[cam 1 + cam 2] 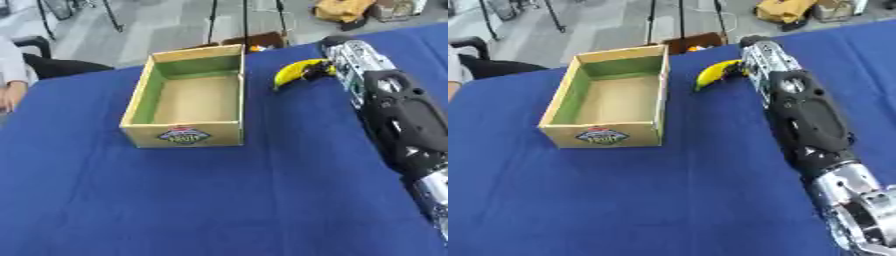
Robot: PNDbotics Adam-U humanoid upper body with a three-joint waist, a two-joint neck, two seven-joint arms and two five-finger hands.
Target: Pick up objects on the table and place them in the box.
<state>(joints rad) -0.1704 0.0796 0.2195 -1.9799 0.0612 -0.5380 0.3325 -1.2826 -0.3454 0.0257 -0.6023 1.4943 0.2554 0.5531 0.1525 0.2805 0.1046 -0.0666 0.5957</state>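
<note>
The banana (296, 72) lies on the blue tabletop (219, 200) toward one o'clock from the middle of the left eye view, just to the three o'clock side of the box's far right corner. It is yellow with a darker tip, curved, and its right end is covered by the right hand (331, 59). The fingers of that hand are at the banana's right end, but they are hidden behind the wrist and the fruit, so I cannot tell whether they are apart, together or clamped on the banana.

Outward from the hand, the right arm (802, 115) runs from the banana down toward five o'clock: a silver wrist section first, then a broad black forearm, then silver joints at the lower right corner of the right eye view.

The box (185, 134) is an open wooden crate with green inner walls and a bare brown floor. It stands upright at about eleven o'clock from the middle of the view, with a printed label on its near wall. Nothing lies inside it. The banana is outside the box, near its right wall but apart from it.

The left hand shows in neither view.
</note>
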